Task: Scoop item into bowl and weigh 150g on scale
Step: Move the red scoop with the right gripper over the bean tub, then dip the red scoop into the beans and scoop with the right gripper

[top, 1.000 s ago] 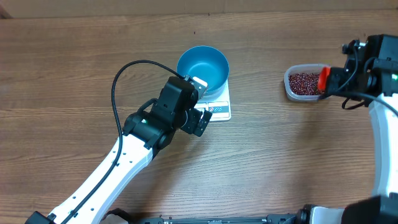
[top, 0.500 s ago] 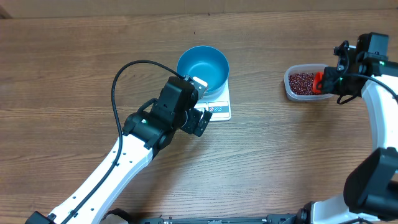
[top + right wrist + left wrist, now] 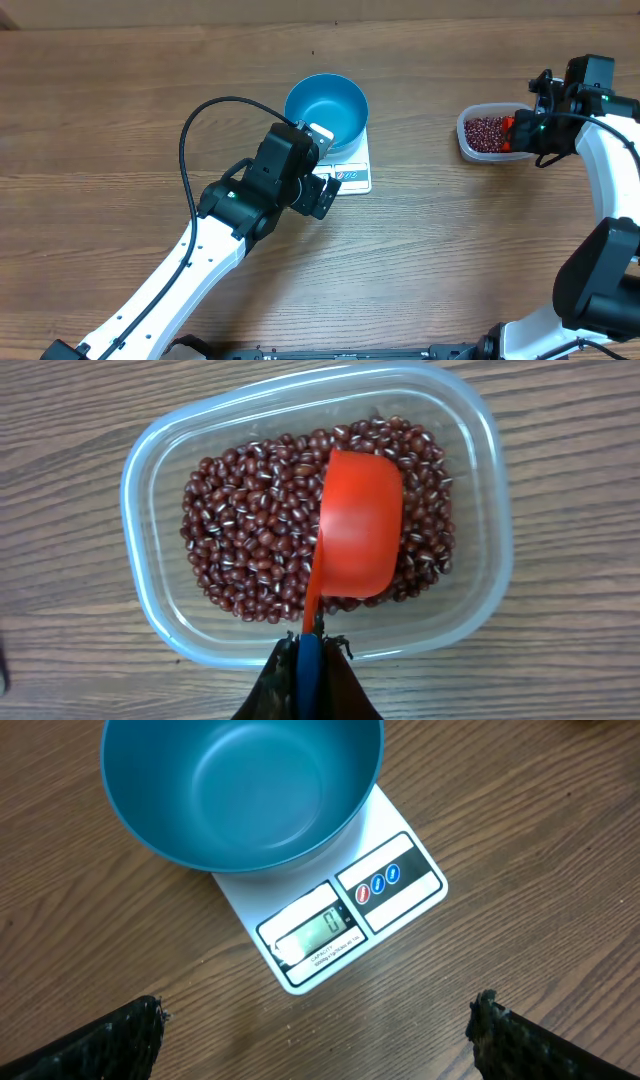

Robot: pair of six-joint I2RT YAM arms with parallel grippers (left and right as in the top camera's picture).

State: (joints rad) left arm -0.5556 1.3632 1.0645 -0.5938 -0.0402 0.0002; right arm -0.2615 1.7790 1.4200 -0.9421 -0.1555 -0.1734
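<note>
The beans (image 3: 250,530) lie in a loose dark red heap inside a clear plastic tub (image 3: 155,490) at the right side of the overhead view, directly under the right gripper (image 3: 310,650).

At the lower left of that view, the left arm (image 3: 200,250) slants up across the wooden table (image 3: 120,120). Its gripper (image 3: 315,1010) has both fingers spread wide with nothing between them, and hangs just short of the near edge of the scale (image 3: 390,880). In the left wrist view the fingertips sit in the two bottom corners, with the scale's display and buttons between and above them.

The blue bowl (image 3: 240,790) stands on the scale near the middle of the table. It covers the far part of the platform and has nothing in it. The display reads zero.

Further right, well apart from the scale, the right gripper is clamped tight on the thin handle of a red-orange scoop (image 3: 360,525). The scoop's cup reaches out ahead of the fingertips, over the right half of the heap, tilted on its side so only its outside shows. I cannot tell whether it holds any beans.
</note>
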